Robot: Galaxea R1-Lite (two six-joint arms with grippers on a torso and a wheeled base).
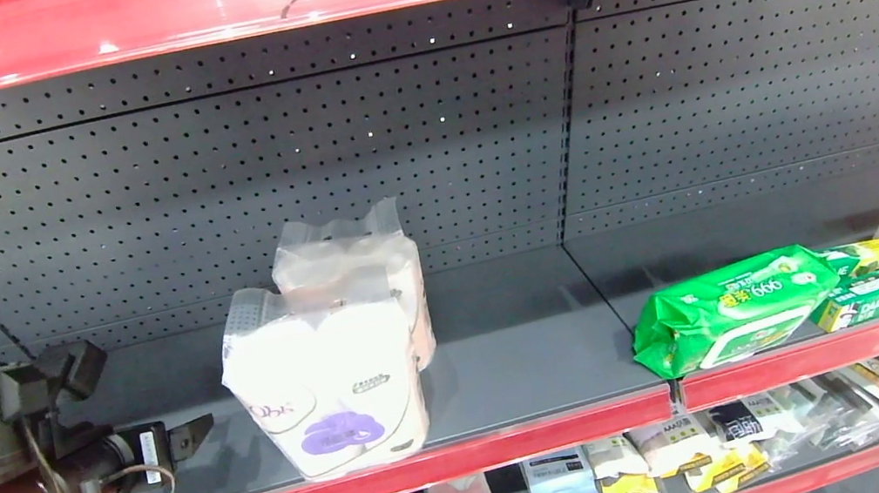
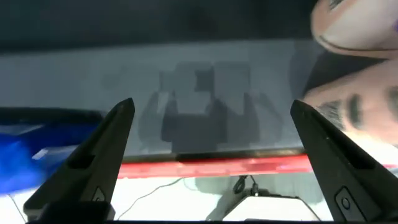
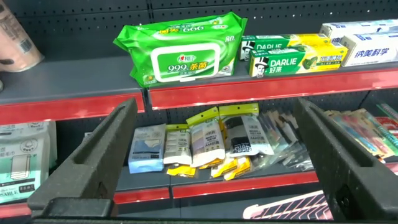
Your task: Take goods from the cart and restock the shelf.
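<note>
Our left hand (image 2: 211, 106) hangs at the front edge of the shelf (image 1: 510, 359), fingers (image 2: 99, 155) spread wide with nothing between them, just beside the front toilet roll pack (image 1: 330, 387), and our right hand (image 3: 216, 104) is spread and empty too, out in front of the green wipes pack (image 3: 180, 46). That front pack stands upright at the red lip (image 1: 481, 451) with a second toilet roll pack (image 1: 358, 264) touching it right behind, well apart from the wipes and toothpaste boxes (image 1: 877, 283) in the right bay. Perforated back panel (image 1: 218, 184) sits behind it all.
</note>
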